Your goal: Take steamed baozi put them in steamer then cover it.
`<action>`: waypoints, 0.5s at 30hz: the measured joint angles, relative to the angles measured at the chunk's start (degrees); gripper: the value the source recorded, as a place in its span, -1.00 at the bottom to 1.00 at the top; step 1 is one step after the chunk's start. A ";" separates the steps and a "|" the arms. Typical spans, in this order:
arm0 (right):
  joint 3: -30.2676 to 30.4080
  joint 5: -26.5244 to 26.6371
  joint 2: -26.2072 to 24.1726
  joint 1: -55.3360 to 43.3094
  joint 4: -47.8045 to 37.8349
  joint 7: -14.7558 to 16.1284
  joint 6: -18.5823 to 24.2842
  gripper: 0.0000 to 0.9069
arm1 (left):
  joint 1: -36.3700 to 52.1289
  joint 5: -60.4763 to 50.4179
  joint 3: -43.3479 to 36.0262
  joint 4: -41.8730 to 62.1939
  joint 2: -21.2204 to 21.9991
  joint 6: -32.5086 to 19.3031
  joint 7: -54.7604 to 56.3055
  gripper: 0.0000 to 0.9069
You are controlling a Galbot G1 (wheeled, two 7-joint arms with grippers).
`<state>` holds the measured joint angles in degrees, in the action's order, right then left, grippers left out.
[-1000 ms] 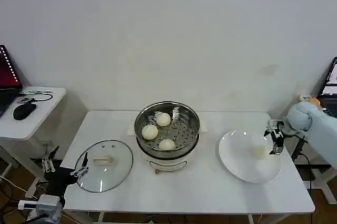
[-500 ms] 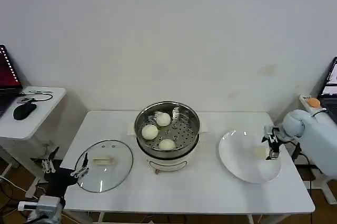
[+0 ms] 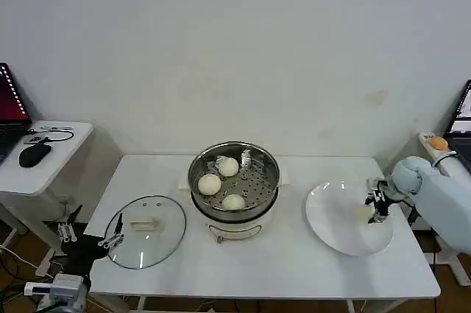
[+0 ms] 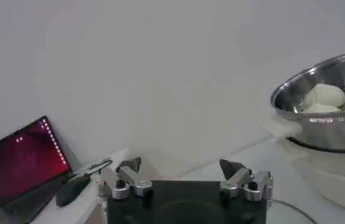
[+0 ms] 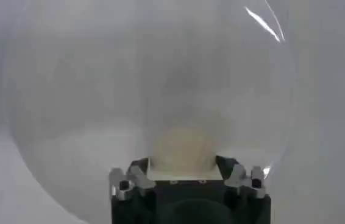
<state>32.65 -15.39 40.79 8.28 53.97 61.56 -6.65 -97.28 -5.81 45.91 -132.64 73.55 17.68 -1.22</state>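
Observation:
The steamer [image 3: 269, 168] stands mid-table with three steamed baozi [image 3: 210, 184] inside; the left wrist view shows its steel wall [image 4: 337, 125] and baozi [image 4: 323, 96] above the rim. A fourth baozi [image 3: 363, 213] lies on the white plate [image 3: 335, 210] at the right. My right gripper [image 3: 377, 210] is down over that baozi, open, its fingers straddling the bun [image 5: 183, 149] without visibly squeezing it. The glass cover [image 3: 165, 217] lies flat left of the steamer. My left gripper [image 3: 92, 233] hangs open off the table's left edge, beside the cover.
A side table [image 3: 51, 158] at the far left carries a mouse [image 3: 34, 154] and a laptop [image 4: 23, 161]. Bare table surface lies in front of the steamer and between it and the plate.
My right gripper has moved slightly down and inward over the plate, settling around the baozi there. The left arm, cover and steamer have not moved.

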 measured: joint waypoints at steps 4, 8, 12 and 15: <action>0.02 0.05 -0.32 -0.27 0.31 0.41 -0.01 0.24 | 0.01 0.00 0.05 0.00 0.04 0.01 0.08 1.00; 0.86 0.56 -0.88 -1.26 1.23 0.76 -0.39 0.27 | 0.22 -0.06 -0.02 -0.03 0.03 0.10 0.09 1.00; 2.71 1.73 -1.83 -3.67 3.16 0.95 -1.05 0.27 | 0.58 -0.06 -0.05 -0.10 -0.16 0.20 0.09 1.00; 4.81 3.37 -2.26 -7.05 5.68 1.05 -2.09 0.29 | 0.82 -0.11 -0.16 0.06 -0.34 0.22 0.09 1.00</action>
<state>37.47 -12.03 38.53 1.23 59.65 62.61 -8.74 -96.46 -5.92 45.76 -132.58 73.20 17.90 -1.13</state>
